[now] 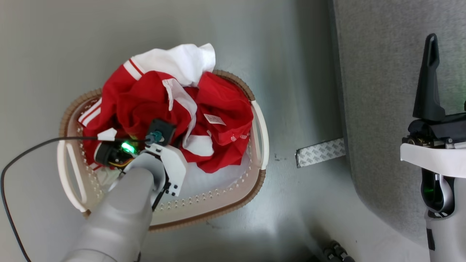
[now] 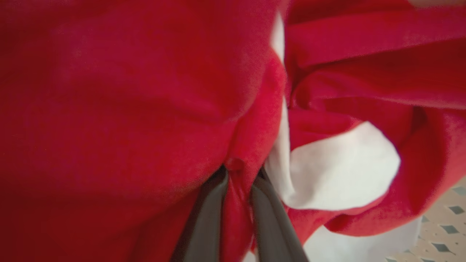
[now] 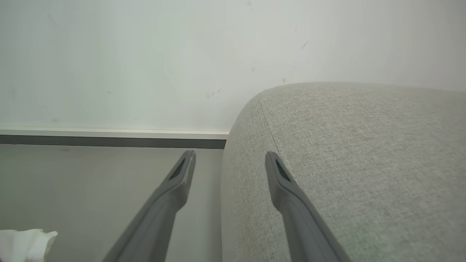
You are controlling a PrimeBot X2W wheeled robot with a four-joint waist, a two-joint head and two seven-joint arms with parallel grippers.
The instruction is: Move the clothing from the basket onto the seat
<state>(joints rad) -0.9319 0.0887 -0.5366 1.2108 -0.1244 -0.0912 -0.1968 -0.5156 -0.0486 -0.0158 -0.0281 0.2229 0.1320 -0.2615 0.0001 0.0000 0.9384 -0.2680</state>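
Red clothing [image 1: 218, 98] with white panels is heaped in the white basket [image 1: 260, 138] on the floor, spilling over its far rim. My left arm reaches down into the heap, its fingers buried in the cloth. Up close, the left gripper [image 2: 238, 171] is shut on a pinched fold of red clothing [image 2: 127, 109], with a white panel [image 2: 338, 171] to its right. My right gripper [image 3: 230, 158] is open and holds nothing, hanging over the rounded edge of the grey seat [image 3: 364, 163]. The same right gripper [image 1: 429, 76] stands above the seat [image 1: 382, 72] at the right.
A grey patterned strip [image 1: 320, 152] lies on the floor between basket and seat. A black cable [image 1: 36, 145] runs from my left wrist off to the left. A white wall with a dark skirting line [image 3: 109, 141] stands beyond the seat.
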